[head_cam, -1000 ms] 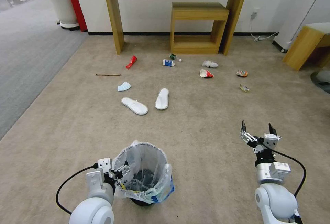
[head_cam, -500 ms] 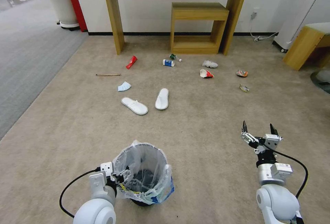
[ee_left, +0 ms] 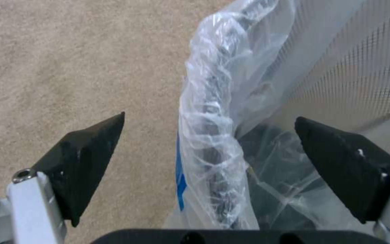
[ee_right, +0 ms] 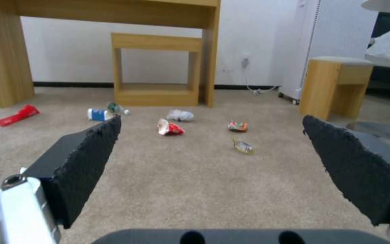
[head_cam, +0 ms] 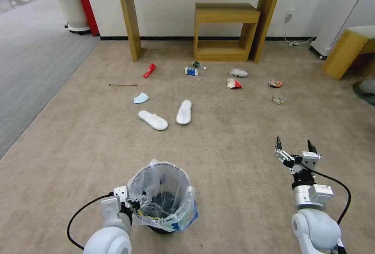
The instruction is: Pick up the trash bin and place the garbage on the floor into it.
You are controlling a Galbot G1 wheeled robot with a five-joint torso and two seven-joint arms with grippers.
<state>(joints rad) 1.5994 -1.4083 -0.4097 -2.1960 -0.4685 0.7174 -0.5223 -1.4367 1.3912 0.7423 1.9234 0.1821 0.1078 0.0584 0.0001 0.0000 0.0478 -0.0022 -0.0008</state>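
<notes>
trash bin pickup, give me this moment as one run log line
phase: grasp approach | left gripper: open, straddling trash bin rim | right gripper: open, idle above floor | garbage: on floor

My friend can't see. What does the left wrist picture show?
The open left gripper straddles the bag-covered rim of the trash bin, one finger outside over the floor, the other inside. A blue patch shows on the bag.
</notes>
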